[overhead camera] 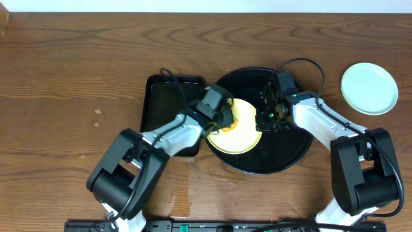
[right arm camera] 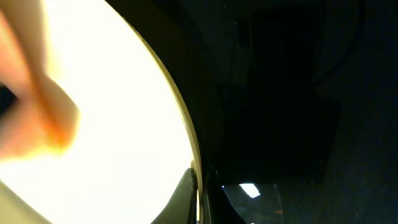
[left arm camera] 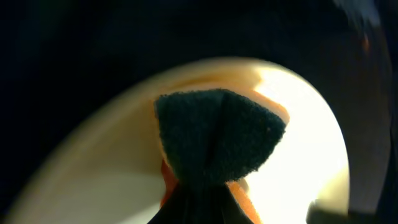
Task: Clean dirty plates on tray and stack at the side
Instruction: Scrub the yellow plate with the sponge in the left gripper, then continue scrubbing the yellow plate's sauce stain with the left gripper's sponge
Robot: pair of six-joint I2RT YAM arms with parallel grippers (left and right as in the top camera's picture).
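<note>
A pale yellow plate lies on the round black tray. It has a dark green and orange sponge near its left rim. My left gripper is shut on the sponge and presses it onto the yellow plate. My right gripper is shut on the yellow plate's right rim, one finger above and one below. A pale mint-blue plate sits on the table at the right. A third plate is not in view.
A smaller rectangular black tray lies left of the round tray, partly under my left arm. The wooden table stretches out to the left.
</note>
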